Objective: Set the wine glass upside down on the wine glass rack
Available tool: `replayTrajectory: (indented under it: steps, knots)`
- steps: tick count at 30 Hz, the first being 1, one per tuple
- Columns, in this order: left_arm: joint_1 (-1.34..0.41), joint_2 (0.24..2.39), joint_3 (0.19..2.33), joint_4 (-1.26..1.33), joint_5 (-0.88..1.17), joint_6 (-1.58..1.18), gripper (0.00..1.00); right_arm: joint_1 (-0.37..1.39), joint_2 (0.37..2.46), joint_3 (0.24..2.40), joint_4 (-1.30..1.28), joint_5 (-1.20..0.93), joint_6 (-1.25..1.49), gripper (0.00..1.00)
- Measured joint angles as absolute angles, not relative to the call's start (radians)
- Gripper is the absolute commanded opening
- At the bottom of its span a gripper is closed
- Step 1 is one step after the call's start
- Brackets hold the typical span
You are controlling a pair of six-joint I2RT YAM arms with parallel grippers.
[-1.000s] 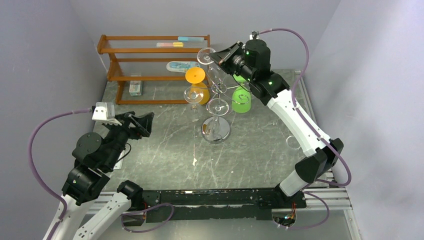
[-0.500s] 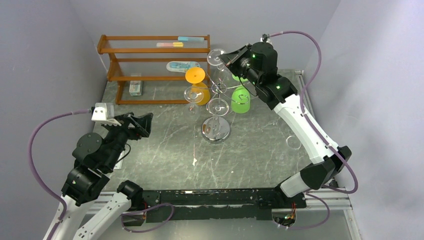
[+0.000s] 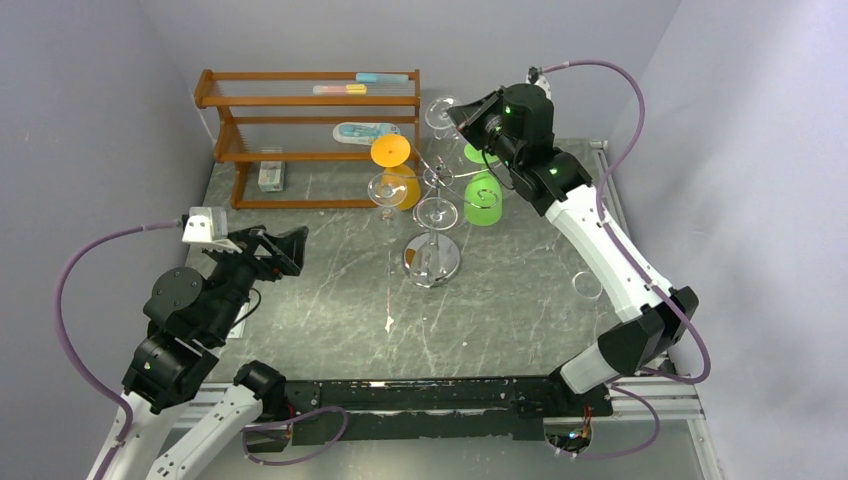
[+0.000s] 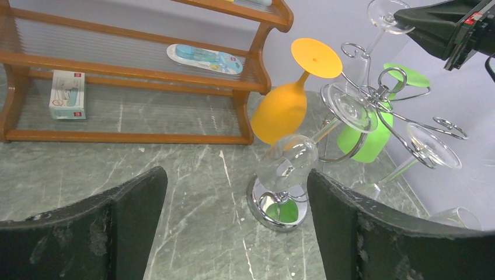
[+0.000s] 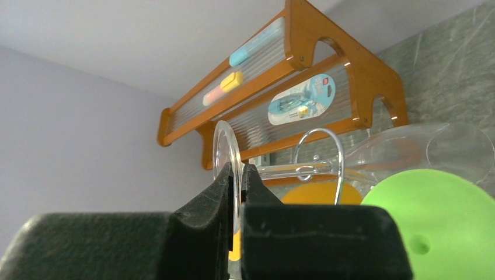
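Observation:
My right gripper (image 3: pixel 458 117) is shut on the round foot of a clear wine glass (image 3: pixel 437 111), held high at the top of the chrome wine glass rack (image 3: pixel 432 262). In the right wrist view the fingers (image 5: pixel 227 186) pinch the foot disc (image 5: pixel 223 143) edge-on. The stem runs right past a wire loop of the rack (image 5: pixel 318 135) to the bowl (image 5: pixel 435 149). The left wrist view shows the held foot (image 4: pixel 386 10) above the rack's arms (image 4: pixel 379 96). My left gripper (image 3: pixel 285 250) is open and empty, high at the left, well away from the rack.
An orange glass (image 3: pixel 393 170), a green glass (image 3: pixel 482 200) and two clear glasses (image 3: pixel 386 190) hang upside down on the rack. An orange-brown wooden shelf (image 3: pixel 300 130) stands at the back left. A clear drinking glass stands on the table at the right.
My right gripper has carried the clear glass to the right and a little back, over the top of the rack. The left arm has not moved.

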State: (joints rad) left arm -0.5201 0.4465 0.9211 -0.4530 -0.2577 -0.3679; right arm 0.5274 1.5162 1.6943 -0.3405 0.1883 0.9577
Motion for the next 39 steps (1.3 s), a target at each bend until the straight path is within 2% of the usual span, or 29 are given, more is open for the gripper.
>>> replayTrajectory:
  steps: [6, 15, 18, 23, 28, 32, 39]
  knots:
    - [-0.52, 0.447, 0.921, -0.453, -0.257, -0.368, 0.94, 0.496, 1.537, 1.682, -0.318, 0.161, 0.948, 0.0]
    - [-0.52, 0.447, 0.921, -0.452, -0.244, -0.368, 0.94, 0.473, 1.627, 1.698, -0.3, 0.065, 0.927, 0.07]
    - [-0.52, 0.447, 0.921, -0.45, -0.241, -0.368, 0.94, 0.471, 1.639, 1.698, -0.302, 0.033, 0.925, 0.13]
    - [-0.52, 0.447, 0.921, -0.448, -0.241, -0.368, 0.94, 0.468, 1.639, 1.7, -0.303, 0.007, 0.92, 0.3]
    - [-0.52, 0.447, 0.91, -0.439, -0.241, -0.368, 0.93, 0.467, 1.639, 1.7, -0.319, 0.006, 0.911, 0.36]
    - [-0.52, 0.447, 0.902, -0.439, -0.241, -0.368, 0.93, 0.467, 1.639, 1.7, -0.326, 0.005, 0.909, 0.51]
    - [-0.52, 0.447, 0.901, -0.437, -0.229, -0.371, 0.93, 0.467, 1.613, 1.7, -0.34, -0.032, 0.92, 0.65]
